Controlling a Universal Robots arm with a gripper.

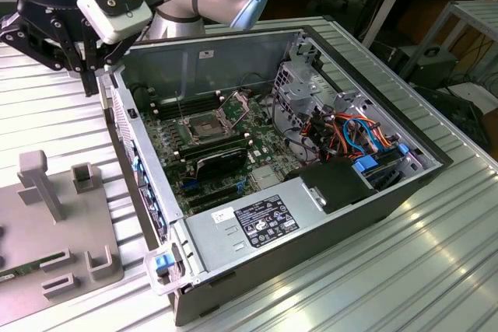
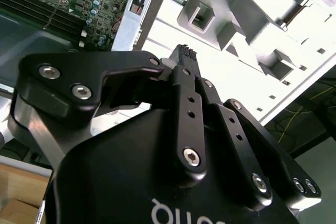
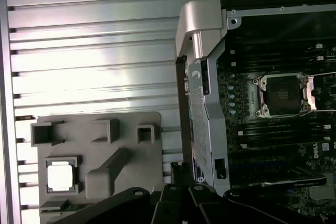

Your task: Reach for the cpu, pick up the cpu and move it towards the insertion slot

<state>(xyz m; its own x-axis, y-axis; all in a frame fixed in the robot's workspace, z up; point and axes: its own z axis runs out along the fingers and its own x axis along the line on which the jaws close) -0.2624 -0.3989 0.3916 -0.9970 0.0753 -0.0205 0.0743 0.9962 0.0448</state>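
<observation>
Jaws pressed together with nothing between them. The gripper (image 2: 184,52) hangs just beside the case wall (image 3: 202,129), on its outer side, over the ribbed table (image 3: 94,51).

The cpu (image 3: 61,177) lies flat in a square pocket of the grey fixture (image 3: 131,182). It is outside the case and well apart from the gripper (square, so no long axis to line up).

The slot (image 3: 283,95) sits across the wall on the board, its dark centre bare.

Judgement: reach not finished, cpu untouched.
</observation>
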